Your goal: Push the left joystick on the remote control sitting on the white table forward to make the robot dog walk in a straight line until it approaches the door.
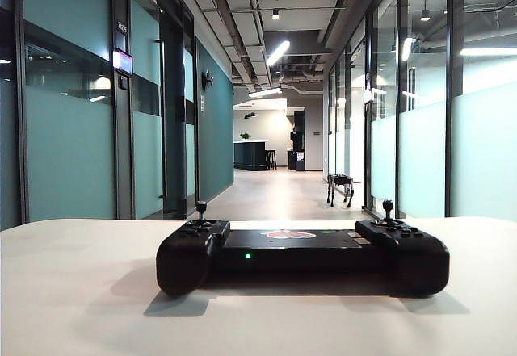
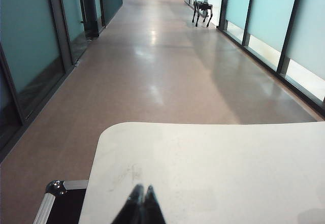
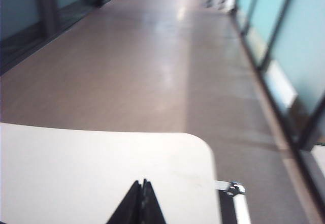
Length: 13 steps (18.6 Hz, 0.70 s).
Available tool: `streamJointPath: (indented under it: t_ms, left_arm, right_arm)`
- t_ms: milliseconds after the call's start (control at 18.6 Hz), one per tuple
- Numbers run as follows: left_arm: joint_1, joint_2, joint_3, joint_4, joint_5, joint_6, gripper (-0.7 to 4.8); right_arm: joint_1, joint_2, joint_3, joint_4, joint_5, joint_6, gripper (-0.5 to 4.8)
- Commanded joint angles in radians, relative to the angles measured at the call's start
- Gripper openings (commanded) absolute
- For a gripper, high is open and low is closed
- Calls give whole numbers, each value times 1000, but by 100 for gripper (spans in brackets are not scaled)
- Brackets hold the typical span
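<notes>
One wide black gamepad-style remote control (image 1: pixel 303 255) on off-white tabletop (image 1: pixel 81 299), two thumbsticks; one small dark four-legged robot dog (image 1: pixel 340 188) far down corridor, blurred. Left gripper (image 2: pixel 141 197), right gripper (image 3: pixel 141 196): over tabletop, jaws closed, empty.

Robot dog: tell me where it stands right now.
In the exterior view the robot dog stands far down the corridor, right of centre, beside the right-hand glass wall, beyond the remote control.

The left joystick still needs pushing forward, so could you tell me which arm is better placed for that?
Probably left: the left joystick sits on that arm's side. Neither the left gripper nor the right gripper, both shut, is near the remote.
</notes>
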Motion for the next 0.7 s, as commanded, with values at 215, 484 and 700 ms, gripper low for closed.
streamJointPath:
  t_ms: [215, 484, 700]
  left_arm:
    - [0, 0, 3, 8, 2, 3, -5]
    - [0, 0, 3, 8, 2, 3, -5]
    - [0, 0, 3, 8, 2, 3, -5]
  right_arm:
    - [-91, -225, -116, 23, -3, -2, 15]
    - [-156, -320, -203, 30, -22, -2, 15]
    - [-172, -318, -270, 116, -53, 17, 15]
